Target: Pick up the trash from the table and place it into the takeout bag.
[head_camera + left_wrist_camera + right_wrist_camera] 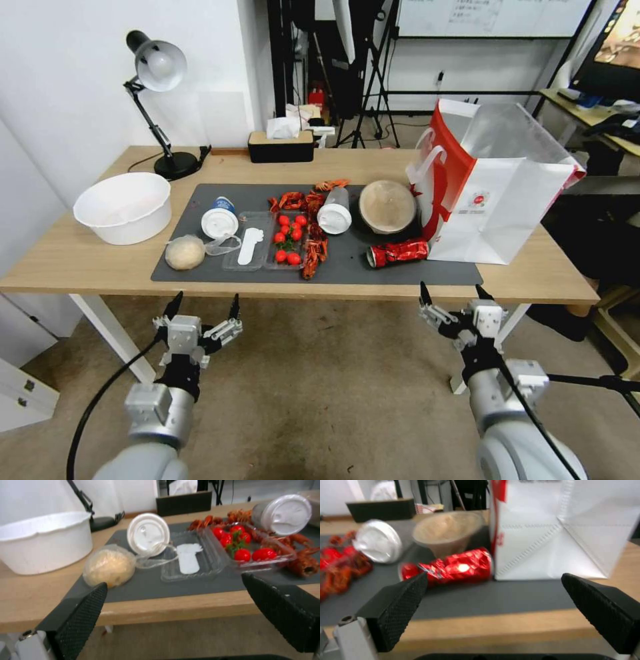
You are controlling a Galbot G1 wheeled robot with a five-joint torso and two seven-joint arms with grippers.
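The trash lay on the dark grey mat (347,270) on the table (87,263). The crushed red can (398,253) lay on its side, touching the foot of the takeout bag (497,200), which stood upright at the right end of the mat. Just behind the can sat the round brown-lidded bowl (387,206), and beside that a white-lidded cup (334,211) lay tipped over. The blue-white cup (219,217) lay farther left, near the clear bag with the beige lump (185,253). A clear tray of small tomatoes (288,238) sat between the cups, with red crayfish (313,250) around it. A big white bowl (123,207) stood off the mat at the left. The left gripper (203,308) and the right gripper (453,291) hung in front of the table's front edge, both with fingers spread wide and holding nothing.
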